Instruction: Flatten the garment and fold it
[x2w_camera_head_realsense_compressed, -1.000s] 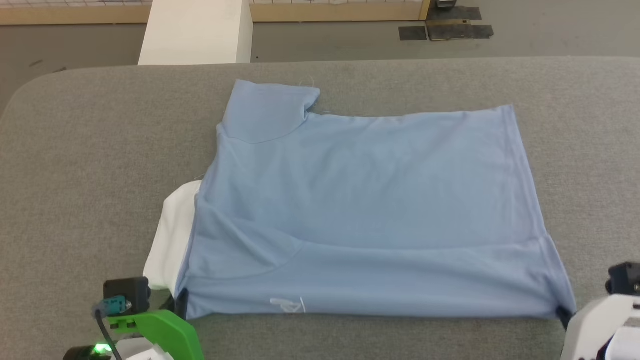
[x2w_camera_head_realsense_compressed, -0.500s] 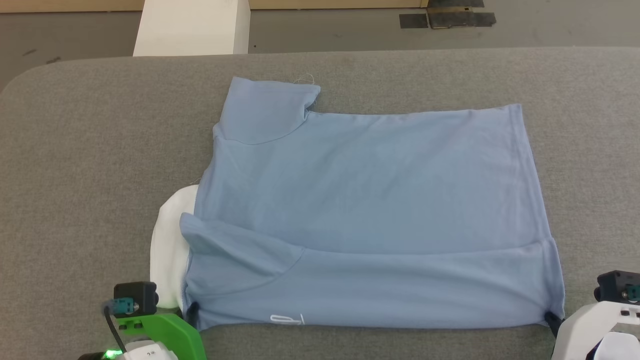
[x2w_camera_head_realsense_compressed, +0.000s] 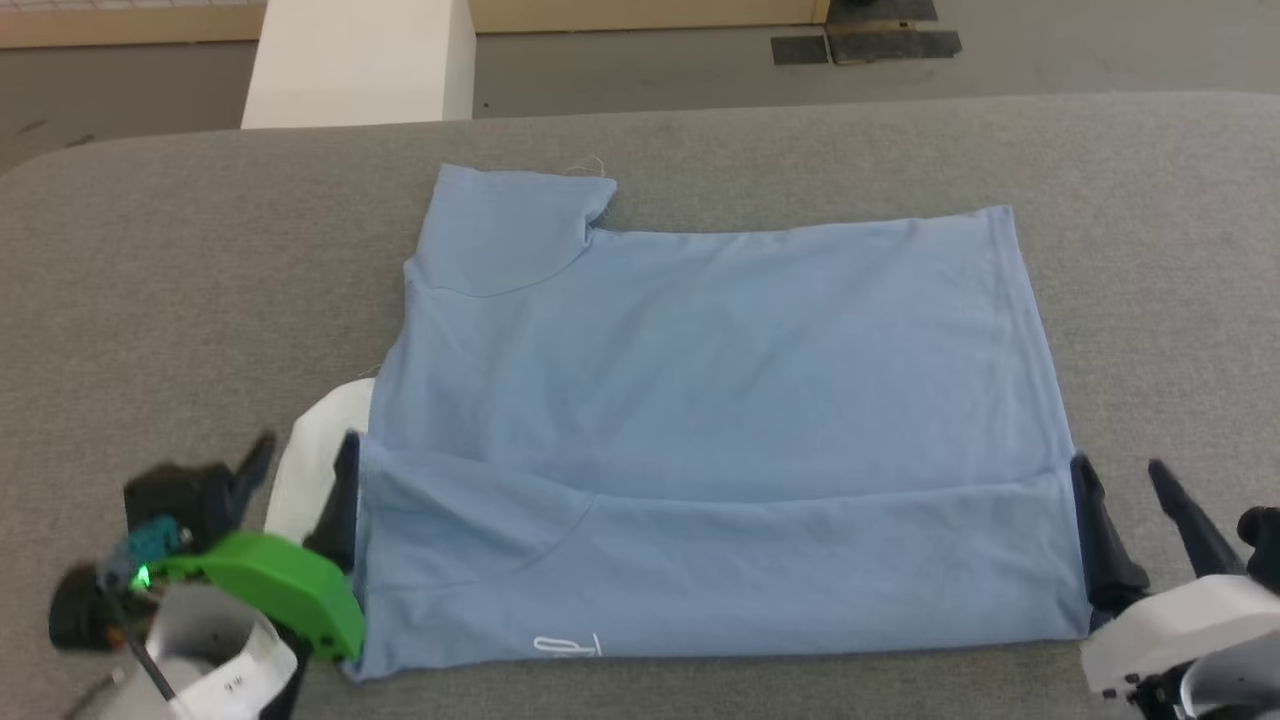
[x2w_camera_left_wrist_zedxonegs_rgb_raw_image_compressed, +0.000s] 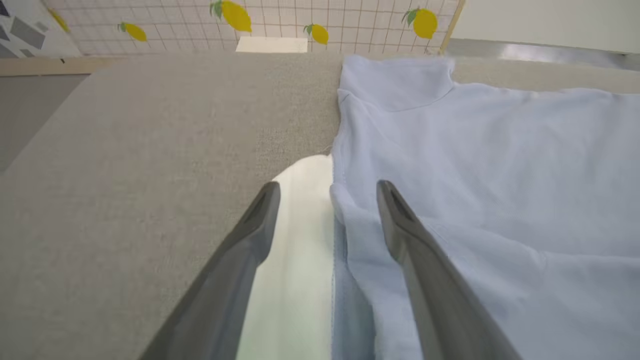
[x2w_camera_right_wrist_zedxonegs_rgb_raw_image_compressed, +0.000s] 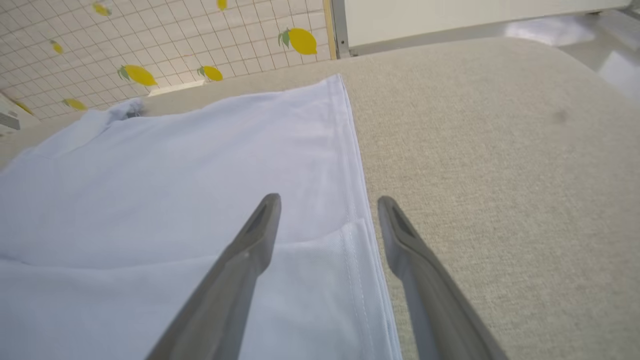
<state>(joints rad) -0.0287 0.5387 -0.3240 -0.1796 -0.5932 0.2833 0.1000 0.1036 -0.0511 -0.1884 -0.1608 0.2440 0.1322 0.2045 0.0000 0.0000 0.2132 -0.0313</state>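
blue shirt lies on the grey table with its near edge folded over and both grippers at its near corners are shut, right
No: both are open, not shut. The left wrist view shows the left gripper with fingers spread at the edge of the shirt; the right wrist view shows the right gripper the same. The rest holds: shirt on the table, near edge folded over.
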